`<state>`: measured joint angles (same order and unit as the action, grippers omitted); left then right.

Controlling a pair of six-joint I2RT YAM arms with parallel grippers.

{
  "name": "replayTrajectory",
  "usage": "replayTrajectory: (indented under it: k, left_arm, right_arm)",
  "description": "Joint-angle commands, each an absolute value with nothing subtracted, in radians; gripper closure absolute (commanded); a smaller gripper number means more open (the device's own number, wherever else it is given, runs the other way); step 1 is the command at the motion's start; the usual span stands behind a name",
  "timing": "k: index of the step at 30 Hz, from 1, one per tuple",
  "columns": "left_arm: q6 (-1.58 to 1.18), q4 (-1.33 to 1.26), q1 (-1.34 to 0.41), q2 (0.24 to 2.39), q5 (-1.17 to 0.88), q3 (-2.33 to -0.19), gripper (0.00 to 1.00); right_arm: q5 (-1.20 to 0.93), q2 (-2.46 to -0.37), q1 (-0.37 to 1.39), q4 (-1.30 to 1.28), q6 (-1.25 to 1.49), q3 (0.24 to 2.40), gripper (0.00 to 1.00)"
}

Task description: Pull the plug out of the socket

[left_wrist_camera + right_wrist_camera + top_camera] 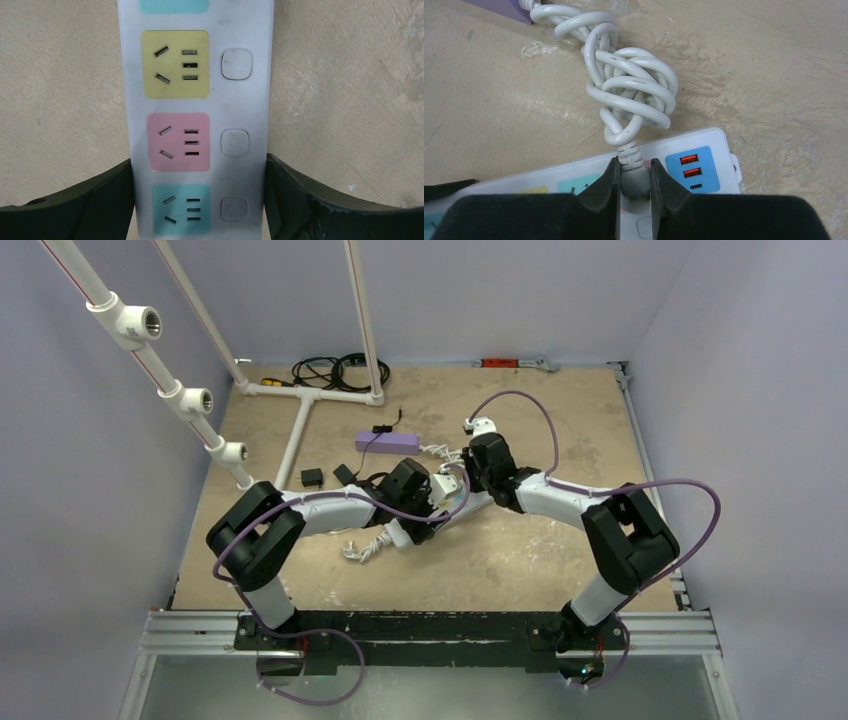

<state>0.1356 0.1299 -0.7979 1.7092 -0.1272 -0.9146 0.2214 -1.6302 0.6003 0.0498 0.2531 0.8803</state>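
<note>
Right claw (pixel 634 170) clamped on white plug (pixel 634 186); left claw (pixel 199 165) clamps pastel-faced socket (pixel 250 105).

light: bright, even, diffuse | shadows: faint, soft | focus: top view crisp; socket (pixel 250 110) slightly hazy close up

The long white power strip (pixel 200 110) lies flat on the tabletop (pixel 60 100), running up mid-frame in the left wrist view with yellow, pink and teal outlet faces, while the white plug (pixel 633 179), trailing a knotted white cord (pixel 634 95), sits seated in it at lower centre of the right wrist view.
</note>
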Motion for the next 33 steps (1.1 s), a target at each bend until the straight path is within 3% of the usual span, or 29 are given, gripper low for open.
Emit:
replayTrajectory:
  k: [1,6,13,23,29,33]
  left_arm:
    - [0.128,0.164,-0.795,1.761,-0.122,-0.927,1.00]
    - [0.133,0.173,-0.795,1.764,-0.111,-0.930,1.00]
    - [0.129,0.181,-0.795,1.766,-0.103,-0.940,1.00]
    - [0.120,0.179,-0.783,1.758,-0.112,-0.945,1.00]
    - [0.116,0.175,-0.775,1.753,-0.118,-0.945,1.00]
    - [0.116,0.180,-0.774,1.757,-0.114,-0.946,1.00]
  right_arm:
    - [-0.007,-1.642,0.562,0.066,0.315,0.886,1.00]
    - [-0.171,-1.635,0.464,0.104,0.324,0.858,1.00]
    - [-0.032,-1.608,0.483,0.093,0.307,0.851,1.00]
    - [0.267,-1.606,0.640,0.041,0.291,0.892,1.00]
    - [0.271,-1.618,0.653,0.043,0.295,0.896,1.00]
    - [0.157,-1.622,0.620,0.049,0.315,0.899,1.00]
